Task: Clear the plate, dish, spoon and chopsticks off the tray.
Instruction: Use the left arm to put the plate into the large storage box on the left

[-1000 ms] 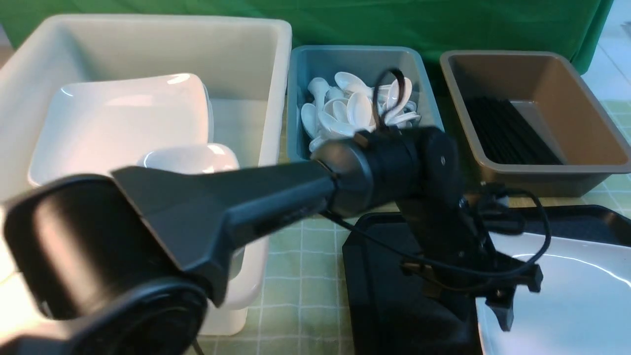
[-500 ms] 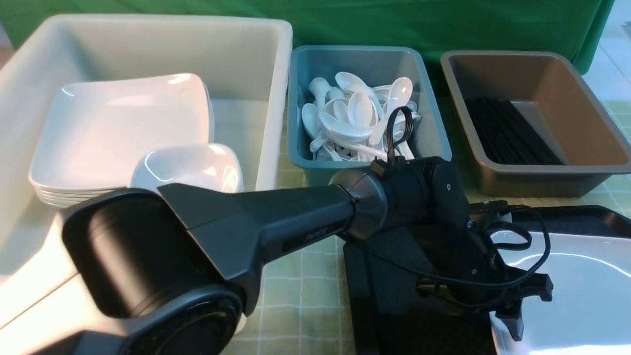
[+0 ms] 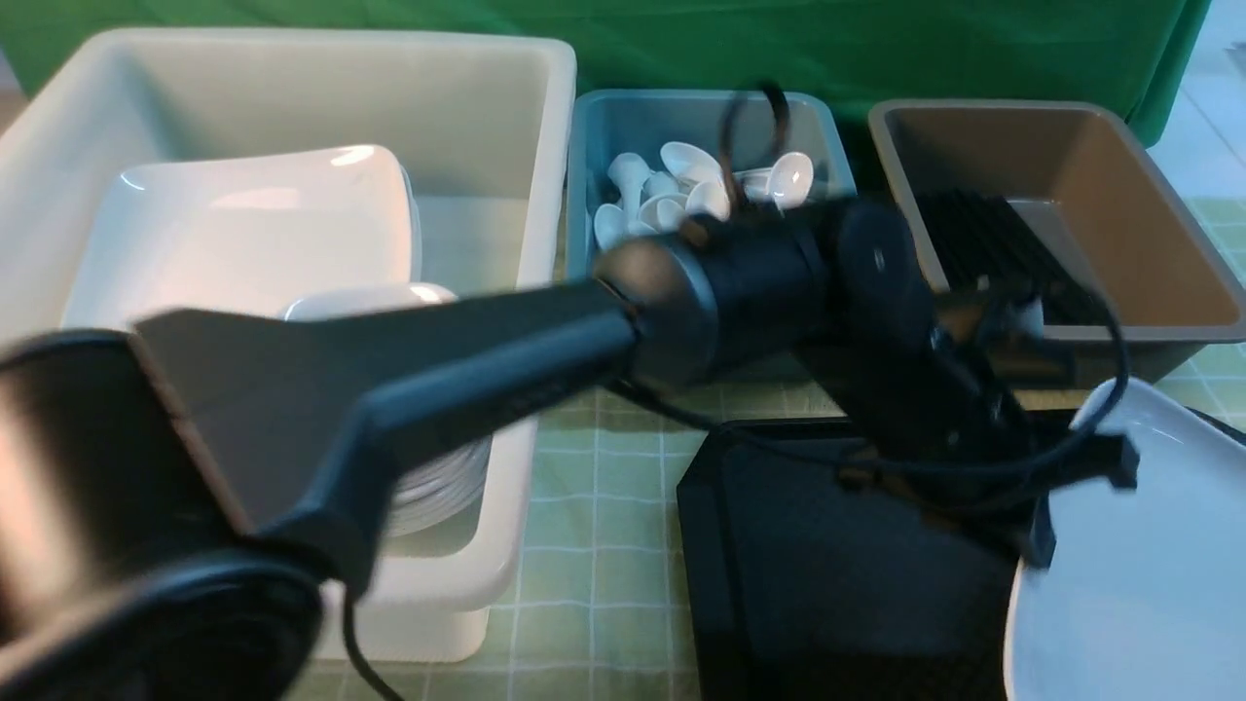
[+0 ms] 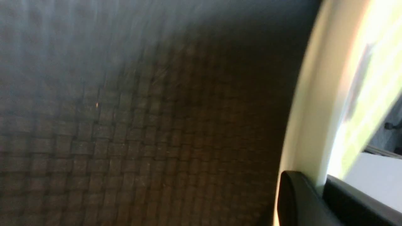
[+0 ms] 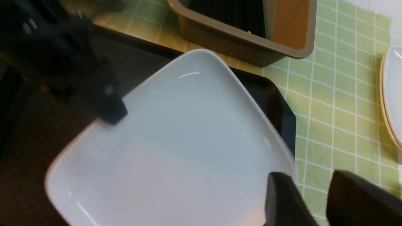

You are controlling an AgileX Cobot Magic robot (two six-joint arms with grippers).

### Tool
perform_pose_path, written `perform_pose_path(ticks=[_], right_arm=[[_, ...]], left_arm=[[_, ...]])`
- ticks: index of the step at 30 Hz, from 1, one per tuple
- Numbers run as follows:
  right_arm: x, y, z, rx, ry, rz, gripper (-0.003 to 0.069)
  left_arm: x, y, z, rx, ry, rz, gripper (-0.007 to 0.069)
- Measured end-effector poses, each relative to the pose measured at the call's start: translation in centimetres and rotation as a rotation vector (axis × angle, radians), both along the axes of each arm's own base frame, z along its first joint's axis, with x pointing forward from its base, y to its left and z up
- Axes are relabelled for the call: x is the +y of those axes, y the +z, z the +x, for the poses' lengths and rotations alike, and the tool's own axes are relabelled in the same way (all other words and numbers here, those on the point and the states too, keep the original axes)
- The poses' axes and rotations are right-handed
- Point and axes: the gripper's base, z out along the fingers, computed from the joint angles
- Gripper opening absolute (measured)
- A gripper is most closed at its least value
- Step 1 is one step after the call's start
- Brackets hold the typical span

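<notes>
The large white plate (image 3: 1139, 584) is tilted, its left edge raised off the black tray (image 3: 827, 584). My left gripper (image 3: 1081, 506) is shut on that edge. In the left wrist view its fingers (image 4: 295, 197) clamp the white rim (image 4: 314, 110) above the textured tray (image 4: 125, 125). The right wrist view shows the plate (image 5: 188, 141) over the tray (image 5: 276, 103), with the left gripper (image 5: 110, 110) on its far edge. My right gripper (image 5: 309, 194) is open well above the plate and holds nothing. No spoon, chopsticks or small dish show on the tray.
A white bin (image 3: 526, 117) at the left holds stacked plates (image 3: 234, 243) and small dishes (image 3: 370, 302). A teal tub (image 3: 584, 195) holds spoons; a brown tub (image 3: 1119, 195) holds black chopsticks. More pale plates (image 5: 392, 94) lie right of the tray.
My left gripper has risen with the plate's left edge in it. The plate has gone from lying flat on the tray to tilted steeply upward.
</notes>
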Motion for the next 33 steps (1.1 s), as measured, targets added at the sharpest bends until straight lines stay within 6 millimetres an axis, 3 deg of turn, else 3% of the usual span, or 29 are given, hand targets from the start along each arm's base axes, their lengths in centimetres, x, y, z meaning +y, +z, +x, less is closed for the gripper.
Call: perform_pose_path(ticks=[4, 8, 19, 27, 33], right_arm=[[0.0, 0.0, 0.0, 0.001, 0.000, -0.001, 0.0209], [0.0, 0.0, 0.0, 0.002, 0.001, -0.002, 0.0209], [0.0, 0.0, 0.0, 0.003, 0.000, -0.002, 0.0216], [0.0, 0.0, 0.0, 0.007, -0.002, 0.001, 0.0218], [0.1, -2.0, 0.1, 0.093, -0.031, 0.008, 0.0204]], left_arm=[[1.3, 2.4, -0.1, -0.043, -0.018, 0.002, 0.0011], [2.0, 3.2, -0.3, -0.051, -0.035, 0.022, 0.0011], [2.3, 0.8, 0.1, -0.027, -0.061, 0.143, 0.0011], [3.6, 0.9, 1.5, -0.019, -0.027, 0.152, 0.0011], [3.7, -0.7, 1.9, 0.010, -0.034, 0.196, 0.0009]])
